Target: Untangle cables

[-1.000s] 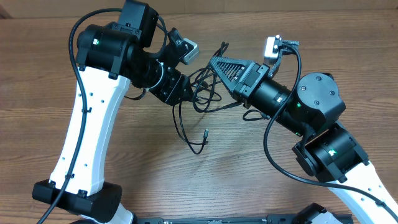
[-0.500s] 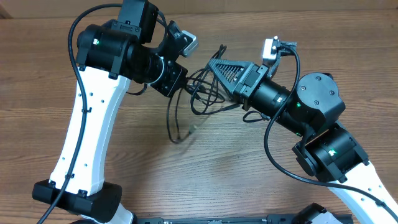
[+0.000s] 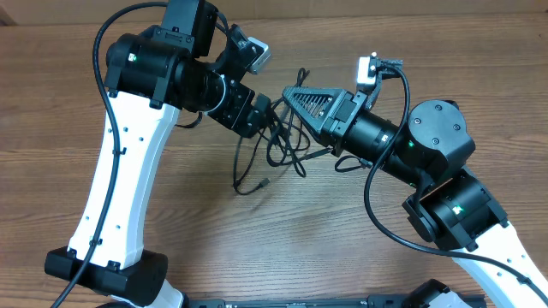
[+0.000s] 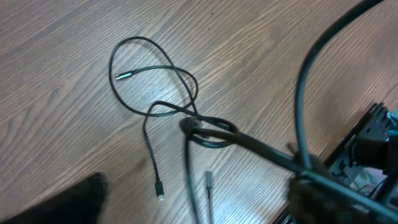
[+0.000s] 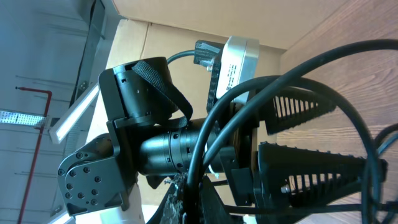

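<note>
One change: left gripper (image 3: 263, 114) now spread apart; right gripper (image 3: 288, 92) stays clamped on cables (image 4: 193, 124).

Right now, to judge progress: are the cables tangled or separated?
Tangled: the cables loop through one knot in the middle, with loose plug ends hanging above the table.
</note>
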Robot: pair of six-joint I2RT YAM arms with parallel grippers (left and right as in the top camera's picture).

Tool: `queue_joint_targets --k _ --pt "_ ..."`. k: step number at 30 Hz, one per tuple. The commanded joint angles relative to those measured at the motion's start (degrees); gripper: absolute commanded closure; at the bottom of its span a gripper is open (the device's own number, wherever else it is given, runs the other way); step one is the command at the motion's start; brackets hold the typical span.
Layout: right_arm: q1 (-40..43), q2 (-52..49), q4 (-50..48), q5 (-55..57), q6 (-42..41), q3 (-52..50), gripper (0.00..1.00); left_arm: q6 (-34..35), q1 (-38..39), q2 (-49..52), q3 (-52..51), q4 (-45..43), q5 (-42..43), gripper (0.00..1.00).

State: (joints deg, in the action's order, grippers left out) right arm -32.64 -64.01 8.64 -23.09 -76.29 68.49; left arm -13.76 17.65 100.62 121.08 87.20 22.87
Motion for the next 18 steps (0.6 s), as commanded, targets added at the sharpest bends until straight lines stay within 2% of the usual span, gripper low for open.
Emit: queue_joint_targets --k 1,5,9,14,18 --pt "0.2 0.6 -0.4 -1.2 -0.7 1.8 0.96 -1.8 0.4 -0.6 -0.5 -0.1 -0.3 0.00" --pt "0.2 0.6 -0.4 -1.5 -0.7 1.8 0.96 -4.1 0.4 -0.6 -0.5 0.2 -0.4 0.08" --pt "0.2 0.6 0.1 -1.6 -0.3 1.8 0.96 -3.0 0.3 -0.6 -0.6 -0.3 -1.7 0.27" --pt "0.2 0.6 4.1 -1.4 -0.2 1.7 0.96 8.2 0.3 -0.5 -0.6 -1.9 -11.2 0.30" --pt "0.2 0.6 6.5 -1.4 2.5 1.7 0.96 11.2 0.3 -0.5 -0.6 -2.5 -12.8 0.29"
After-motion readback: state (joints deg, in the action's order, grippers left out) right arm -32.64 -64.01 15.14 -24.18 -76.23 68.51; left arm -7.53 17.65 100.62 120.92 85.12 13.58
